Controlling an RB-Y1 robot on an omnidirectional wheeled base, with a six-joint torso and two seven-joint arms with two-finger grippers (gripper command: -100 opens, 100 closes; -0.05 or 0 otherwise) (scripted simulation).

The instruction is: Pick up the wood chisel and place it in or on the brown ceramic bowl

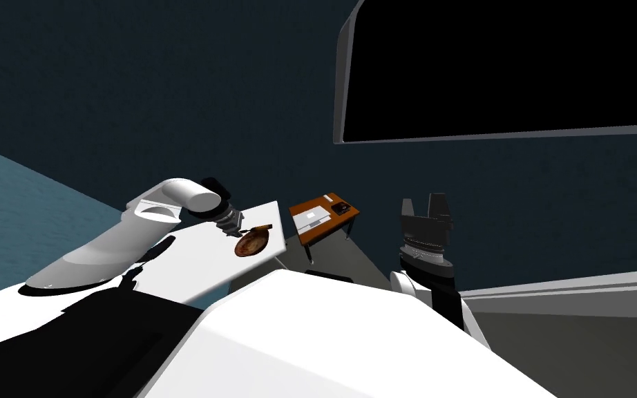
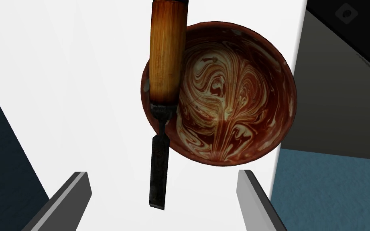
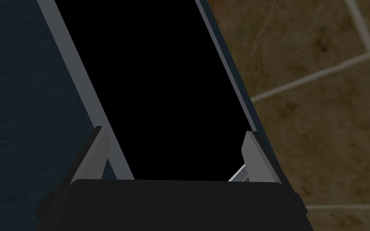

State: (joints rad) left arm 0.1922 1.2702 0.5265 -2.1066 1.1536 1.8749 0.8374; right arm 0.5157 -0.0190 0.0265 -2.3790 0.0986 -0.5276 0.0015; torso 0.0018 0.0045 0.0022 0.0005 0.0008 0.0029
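This looks like a room in a home, because dark blue walls (image 1: 137, 83) and a blue floor (image 2: 332, 192) surround a white table (image 1: 200, 259) with a marbled brown bowl (image 1: 251, 244), a small brown side table (image 1: 301, 209) and a grey-framed opening (image 1: 343, 83) onto a black area (image 1: 504, 69).

Bowl (image 2: 236, 92) red-brown w/ cream marbling; chisel (image 2: 162, 80) amber handle, dark blade; table (image 2: 80, 80) white

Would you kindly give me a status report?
Left gripper open above the table. Right gripper open, raised. Chisel lies free across bowl rim. Nothing in the way.
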